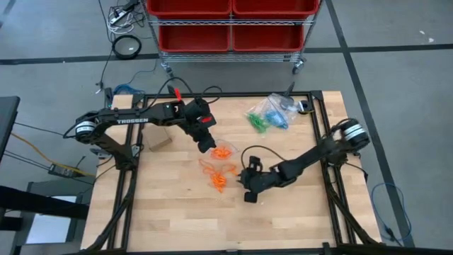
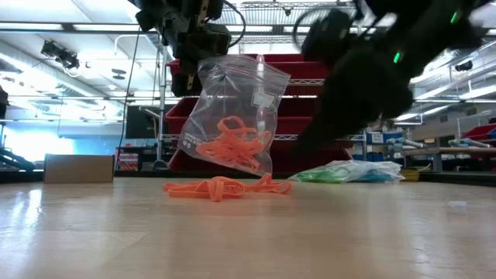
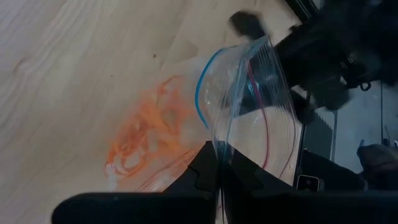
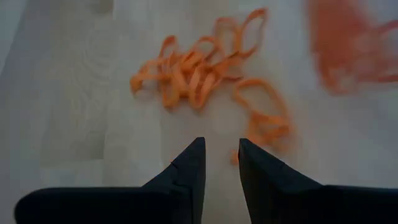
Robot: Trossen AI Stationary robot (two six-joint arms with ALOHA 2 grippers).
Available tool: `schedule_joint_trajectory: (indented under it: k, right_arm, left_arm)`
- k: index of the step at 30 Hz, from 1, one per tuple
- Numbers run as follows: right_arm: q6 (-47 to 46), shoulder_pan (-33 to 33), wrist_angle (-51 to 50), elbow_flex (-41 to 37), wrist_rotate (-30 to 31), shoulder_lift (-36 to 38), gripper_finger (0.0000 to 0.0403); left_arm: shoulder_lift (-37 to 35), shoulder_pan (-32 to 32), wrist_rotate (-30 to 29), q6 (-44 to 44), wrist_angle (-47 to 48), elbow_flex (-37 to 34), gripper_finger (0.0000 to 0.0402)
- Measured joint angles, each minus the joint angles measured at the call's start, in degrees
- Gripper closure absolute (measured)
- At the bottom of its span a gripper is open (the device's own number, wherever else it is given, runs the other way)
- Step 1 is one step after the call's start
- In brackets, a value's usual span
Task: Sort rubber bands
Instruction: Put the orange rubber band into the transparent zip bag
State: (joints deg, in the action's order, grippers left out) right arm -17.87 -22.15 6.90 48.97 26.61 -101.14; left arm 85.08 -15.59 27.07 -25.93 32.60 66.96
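A clear zip bag point(image 2: 232, 108) with orange rubber bands point(image 2: 232, 147) in its bottom hangs above the table's middle. My left gripper point(image 1: 207, 146) is shut on it. Below and beside it, a loose heap of orange rubber bands point(image 1: 218, 177) lies flat on the wood; it also shows in the right wrist view point(image 4: 205, 68). My right gripper point(image 4: 219, 152) stands open, low over the table just right of that heap, fingers pointing at it with nothing between them. It also shows in the high view point(image 1: 244, 185). My left gripper pinches the bag's open top edge by the zip strip point(image 3: 225, 134) between its two fingers, slanting down from the table's left. The bag hangs below the fingers, tilted, and its bottom corner point(image 2: 263, 170) is clear of the table.
Bags with green and blue bands point(image 1: 269, 113) lie at the far right of the table. A small cardboard box point(image 1: 157, 139) stands at the left. A cart with red bins point(image 1: 230, 25) stands beyond the far edge. Bare wood lies toward the near edge.
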Motion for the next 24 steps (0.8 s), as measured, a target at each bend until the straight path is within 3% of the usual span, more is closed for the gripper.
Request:
schedule_joint_trajectory:
  k: [7,11,24]
  right_arm:
    - [-2.13,4.11,3.94,1.81,-0.30,-10.66,0.0325]
    - [-1.24,4.33,6.67,1.88,0.44,-11.76,0.0382]
    - [1.85,-2.58,0.29,1.55,8.92,1.14,0.0402]
  left_arm:
    - [0.00,0.00,0.00,-0.04,-0.11,0.00,0.0385]
    - [0.00,0.01,0.04,-0.04,0.27,0.00,0.0385]
    - [0.00,0.00,0.09,-0.07,0.19,0.00,0.0385]
